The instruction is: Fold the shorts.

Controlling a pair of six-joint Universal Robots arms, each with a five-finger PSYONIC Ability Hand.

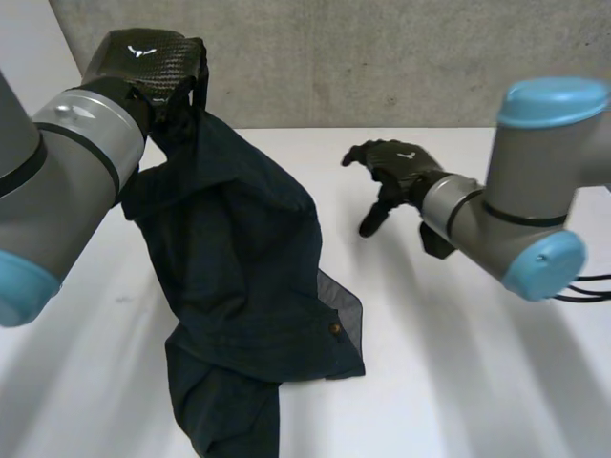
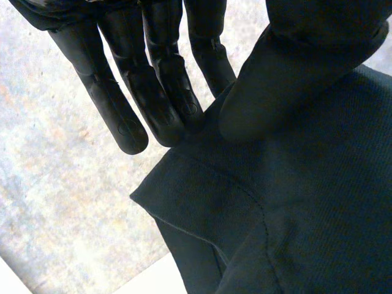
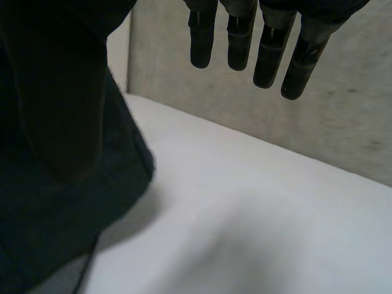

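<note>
While pinched aloft by left hand (image 1: 143, 59) | dark navy fabric shorts (image 1: 239, 272) hanging lengthwise onto white table (image 1: 458, 382) | right hand (image 1: 396, 172) spread, empty, beside.

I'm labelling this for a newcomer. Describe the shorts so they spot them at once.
Start at the white table, then the left robot hand raised over its far side. The shorts hang from its pinch, their lower end on the table: the one dark navy cloth, with a sheer flap at one edge.
</note>
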